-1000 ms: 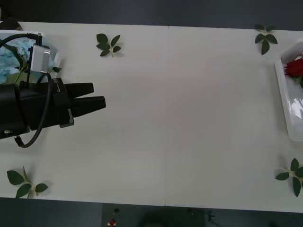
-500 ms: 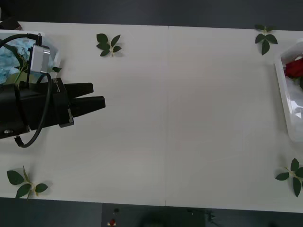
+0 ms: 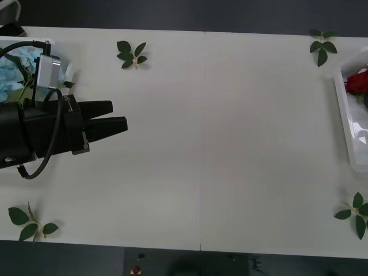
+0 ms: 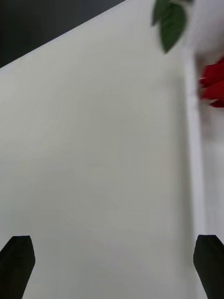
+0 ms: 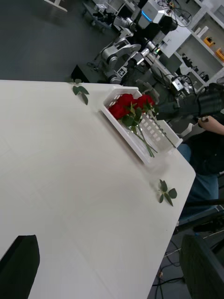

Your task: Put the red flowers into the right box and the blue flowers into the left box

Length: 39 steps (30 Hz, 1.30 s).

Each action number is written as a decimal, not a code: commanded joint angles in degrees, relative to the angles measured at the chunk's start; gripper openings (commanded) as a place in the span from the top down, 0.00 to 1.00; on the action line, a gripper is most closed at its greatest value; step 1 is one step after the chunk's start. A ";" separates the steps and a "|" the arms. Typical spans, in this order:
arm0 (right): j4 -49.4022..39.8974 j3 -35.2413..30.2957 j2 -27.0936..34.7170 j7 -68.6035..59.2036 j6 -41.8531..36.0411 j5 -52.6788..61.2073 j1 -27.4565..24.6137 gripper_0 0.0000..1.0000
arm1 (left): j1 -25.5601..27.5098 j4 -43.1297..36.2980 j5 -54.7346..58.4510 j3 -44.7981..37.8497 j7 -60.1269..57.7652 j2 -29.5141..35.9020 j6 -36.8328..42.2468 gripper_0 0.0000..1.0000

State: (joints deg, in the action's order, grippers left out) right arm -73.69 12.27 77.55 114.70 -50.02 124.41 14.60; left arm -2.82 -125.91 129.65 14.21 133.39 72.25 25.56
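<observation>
Right hand moved; left hand (image 3: pixel 118 117) hovers

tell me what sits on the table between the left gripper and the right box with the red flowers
Nothing: in the front view the table is bare from the left gripper across to the right box holding the red flowers.

deep-red red flowers (image 5: pixel 126 103) in white right box (image 5: pixel 122 134); black left claw (image 3: pixel 118 122).
</observation>
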 commanded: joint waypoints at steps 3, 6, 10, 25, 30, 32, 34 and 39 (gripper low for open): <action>-15.34 -2.08 -5.75 3.16 -1.22 -6.72 0.69 0.00 | -1.22 -0.21 -0.18 -0.85 3.19 -0.36 0.37 0.13; -22.37 -2.17 -8.38 3.51 -0.51 -9.18 0.69 0.00 | -1.22 -0.21 -0.18 -0.85 3.19 -0.36 0.37 0.13; -29.23 -2.17 -10.93 3.86 -0.51 -10.33 0.78 0.00 | -1.22 -0.21 -0.18 -0.85 3.19 -0.36 0.37 0.13; -45.22 -4.89 -17.79 7.46 -0.51 -9.97 0.69 0.00 | -1.22 -0.21 -0.18 -0.85 3.19 -0.36 0.37 0.13; -49.53 -6.12 -19.28 9.31 -1.92 -9.97 0.69 0.00 | -1.22 -0.21 -0.18 -0.85 3.19 -0.36 0.37 0.13; -50.58 -7.35 -20.51 9.84 -3.76 -9.97 0.69 0.00 | -1.22 -0.21 -0.18 -0.85 3.19 -0.36 0.37 0.13; -51.46 -8.49 -21.92 10.36 -5.70 -9.97 0.69 0.00 | -1.22 -0.21 -0.18 -0.85 3.19 -0.36 0.37 0.13; -52.69 -9.64 -24.38 11.59 -8.16 -9.01 0.69 0.00 | -1.22 -0.21 -0.18 -0.85 3.19 -0.36 0.37 0.13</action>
State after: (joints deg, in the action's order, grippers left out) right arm -124.57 3.08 53.86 123.64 -57.51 114.05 14.62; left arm -2.82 -125.78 129.65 14.21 133.39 72.25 25.56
